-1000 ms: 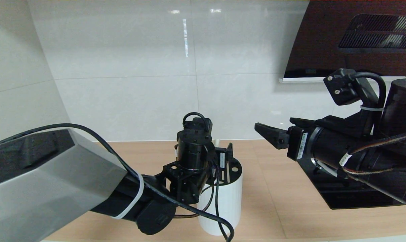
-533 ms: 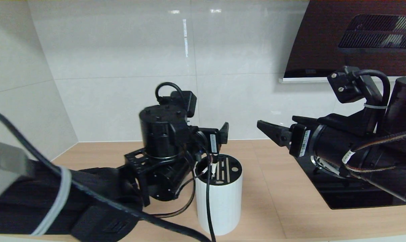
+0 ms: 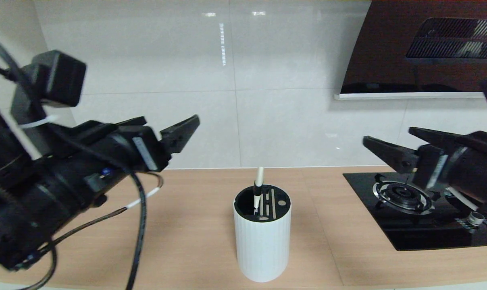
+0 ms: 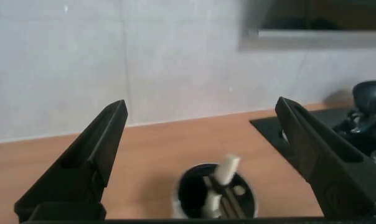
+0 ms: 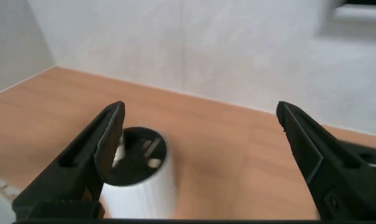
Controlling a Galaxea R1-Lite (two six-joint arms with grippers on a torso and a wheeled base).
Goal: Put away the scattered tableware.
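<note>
Wooden desk (image 3: pixel 187 225) carries a white ribbed cylindrical holder (image 3: pixel 262 241) at 6 o'clock; a pale-handled utensil (image 3: pixel 258 183) stands inside it. Left pincer (image 3: pixel 171 121), fingers apart, has withdrawn to 10 o'clock; right pincer (image 3: pixel 388 137), also apart, has backed off to 2 o'clock. Item judged stowed.

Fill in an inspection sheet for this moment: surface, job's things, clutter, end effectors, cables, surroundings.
Surface: wooden countertop, bare around the holder.
Job's things: white ribbed holder upright on the countertop; pale-handled utensil standing in its top opening.
Clutter: nothing seen.
End effectors: left end effector open, empty, raised above the countertop; right end effector open, empty, over the gas hob side.
Cables: black cable hangs from the left arm, apart from the holder.
Surroundings: tiled wall, gas hob, range hood.
</note>
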